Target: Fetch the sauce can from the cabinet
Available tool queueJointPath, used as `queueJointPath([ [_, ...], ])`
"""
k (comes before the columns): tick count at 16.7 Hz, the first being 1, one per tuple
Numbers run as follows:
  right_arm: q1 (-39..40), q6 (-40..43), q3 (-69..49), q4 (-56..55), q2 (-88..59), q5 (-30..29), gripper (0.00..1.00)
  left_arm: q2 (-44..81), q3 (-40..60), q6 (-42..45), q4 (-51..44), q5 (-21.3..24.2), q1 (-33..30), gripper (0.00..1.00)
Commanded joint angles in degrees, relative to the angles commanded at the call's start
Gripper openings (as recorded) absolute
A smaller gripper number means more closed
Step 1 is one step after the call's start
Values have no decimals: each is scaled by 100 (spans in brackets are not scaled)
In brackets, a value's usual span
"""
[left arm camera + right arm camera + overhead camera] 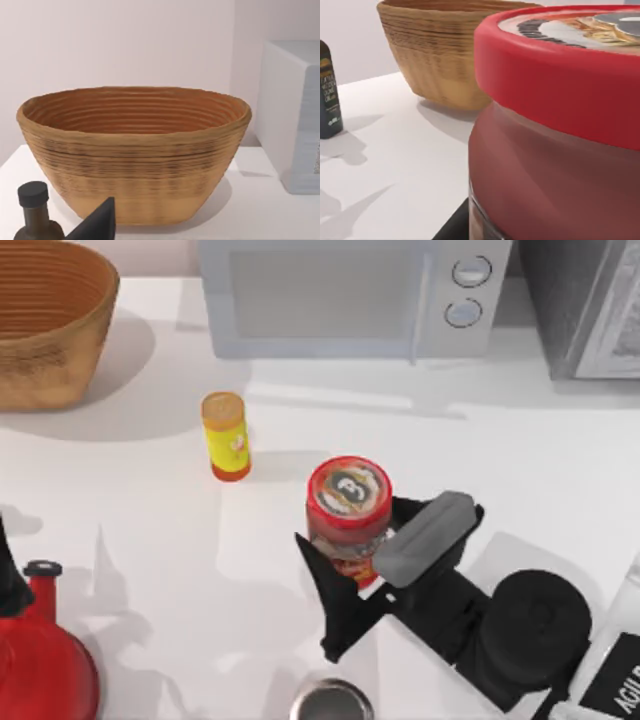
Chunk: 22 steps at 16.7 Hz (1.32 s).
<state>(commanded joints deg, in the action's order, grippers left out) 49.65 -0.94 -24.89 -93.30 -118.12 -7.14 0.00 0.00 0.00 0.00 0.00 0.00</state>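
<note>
The sauce can [348, 502] is short and stout, with a red rim, a dark top marked "3" and a red and tan label. It stands upright near the table's middle, between the jaws of my right gripper [382, 525], which is shut on it. A dark finger lies on its left and a grey pad on its right. The can's red rim [560, 75] looms close in the right wrist view. The cabinet [585, 300], dark grey and speckled with a pale door panel, is at the far right corner. My left gripper [97, 225] is parked at the left, facing the basket.
A light grey microwave [350, 295] stands at the back. A woven basket [50, 320] sits at the back left. A slim yellow cylinder [226, 435] stands left of the can. A red vessel [40, 665] and a metal cup [332, 702] are near the front edge. A dark bottle [35, 215] stands by the basket.
</note>
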Motion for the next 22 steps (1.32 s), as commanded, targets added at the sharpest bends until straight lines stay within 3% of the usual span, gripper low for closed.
queueJointPath([
  [7, -87, 24, -1299, 285, -1007, 71, 0, 0, 0, 0, 0, 0, 0, 100],
  [12, -104, 29, -1394, 326, -1096, 78, 0, 0, 0, 0, 0, 0, 0, 100],
  [22, -104, 29, -1394, 326, -1096, 78, 75, 0, 0, 0, 0, 0, 0, 100],
])
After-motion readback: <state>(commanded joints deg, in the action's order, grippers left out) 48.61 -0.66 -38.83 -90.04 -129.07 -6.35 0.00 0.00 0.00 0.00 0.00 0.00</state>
